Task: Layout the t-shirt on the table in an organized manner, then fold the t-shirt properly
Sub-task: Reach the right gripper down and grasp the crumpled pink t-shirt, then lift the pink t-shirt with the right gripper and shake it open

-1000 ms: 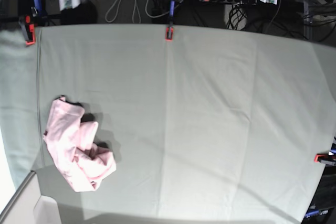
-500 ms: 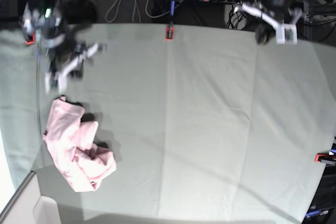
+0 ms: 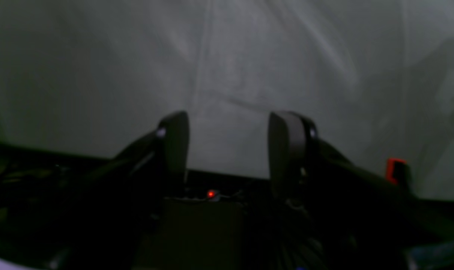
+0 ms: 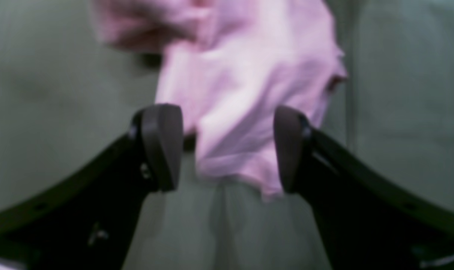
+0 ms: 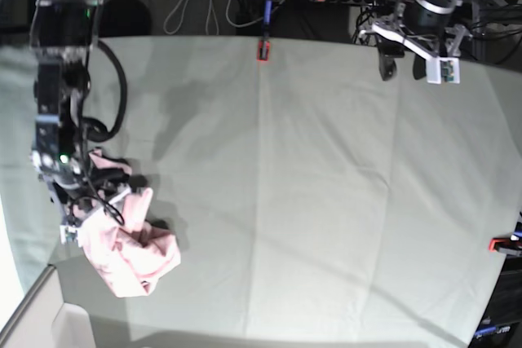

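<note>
Jaws parted on both grippers, neither closed on anything: right gripper (image 4: 227, 146) spread wide with a lobe of the shirt (image 4: 245, 112) showing between its pads (image 4: 163, 146), whether touching cloth cannot be told through the blur; left gripper (image 3: 227, 150) spread over bare table (image 3: 249, 56), nothing between. Largest first: table (image 5: 326, 201) mostly bare, covered in pale creased cloth; shirt (image 5: 126, 246) bunched in a small heap near the base view's left edge, far from laid out, no lettering visible. Right gripper (image 5: 81, 209) poised directly above that heap, probably opened for a first pinch to lift and spread it. Left gripper (image 5: 412, 59) hanging at the far edge, well apart from the shirt, likely waiting until a second corner is offered. Base view alone gives the whole layout, the gap between the two arms, and the clamp (image 5: 262, 50) at the far edge. Right wrist view alone gives the pads bracketing a pink fold. Left wrist view, dim, adds only creases under the open pads and a small red clamp (image 3: 396, 168) off to one side.
</note>
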Robot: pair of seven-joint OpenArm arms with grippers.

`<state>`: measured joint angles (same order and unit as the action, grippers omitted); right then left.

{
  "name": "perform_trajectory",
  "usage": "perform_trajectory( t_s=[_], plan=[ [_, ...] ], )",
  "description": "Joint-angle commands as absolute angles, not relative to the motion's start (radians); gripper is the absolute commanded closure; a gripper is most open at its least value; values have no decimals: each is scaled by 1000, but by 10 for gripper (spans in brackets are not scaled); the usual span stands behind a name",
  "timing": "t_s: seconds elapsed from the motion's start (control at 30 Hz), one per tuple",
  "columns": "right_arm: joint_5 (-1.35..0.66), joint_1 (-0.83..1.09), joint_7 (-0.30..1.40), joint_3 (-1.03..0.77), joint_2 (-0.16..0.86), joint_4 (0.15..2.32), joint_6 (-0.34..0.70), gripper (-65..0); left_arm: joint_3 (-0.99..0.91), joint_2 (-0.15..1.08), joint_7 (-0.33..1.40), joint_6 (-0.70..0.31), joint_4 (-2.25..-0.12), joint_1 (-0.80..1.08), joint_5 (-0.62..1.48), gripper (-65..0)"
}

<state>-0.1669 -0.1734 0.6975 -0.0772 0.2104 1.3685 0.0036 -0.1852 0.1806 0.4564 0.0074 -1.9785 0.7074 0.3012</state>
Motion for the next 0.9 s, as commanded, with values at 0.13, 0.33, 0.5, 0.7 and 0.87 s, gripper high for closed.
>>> perform_trajectory(
  t_s=[0.13, 0.33, 0.5, 0.7, 0.87],
  plan=[
    [-168, -214, 576, -79, 229, 1239, 5, -385, -206, 186, 430, 12, -2000, 713, 298, -328],
    [-168, -214, 552, -79, 209, 1161, 5, -375, -206, 186, 430, 12, -1997, 713, 298, -328],
    [-170, -211, 556, -81, 196, 1144, 5, -50, -206, 186, 430, 12, -1998, 711, 298, -328],
    [-171, -122, 588, -76, 176, 1345, 5, 0, -206, 186, 430, 12, -1998, 711, 298, -328],
    [-171, 31, 607, 53, 168, 1712, 5, 0, -206, 186, 430, 12, -2000, 711, 298, -328]
  ],
)
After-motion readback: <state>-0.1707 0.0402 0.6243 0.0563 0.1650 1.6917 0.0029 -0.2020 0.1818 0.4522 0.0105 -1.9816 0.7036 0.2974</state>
